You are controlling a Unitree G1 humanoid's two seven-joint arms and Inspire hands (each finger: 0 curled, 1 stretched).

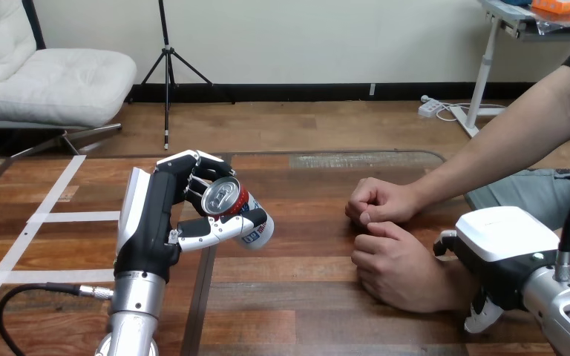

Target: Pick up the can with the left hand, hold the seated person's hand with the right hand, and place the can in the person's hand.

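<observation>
The can (226,199) sits in the left hand (156,222), with the fingers curled over its far side and the thumb closed across its near side. It is tilted: the silver top with its pull tab faces up and back toward the camera. The base points down and to the can's right, so its long axis already slants toward the person. It hangs well above the surface (297,285) rather than resting on it. Its sides are red and white with a little blue print, and it looks undented.

The person's nearer hand (395,271) lies well to the right of the can and a little toward the robot, resting on the surface, closed, knuckles up. The person's farther hand (382,202) is also to the can's right, level with it, and closed too.

The right hand (501,245) is further right of the can, touching or just beside the nearer hand's wrist. Whether it has hold of that wrist cannot be told. The handover probably needs a rightward carry and an opened palm.
</observation>
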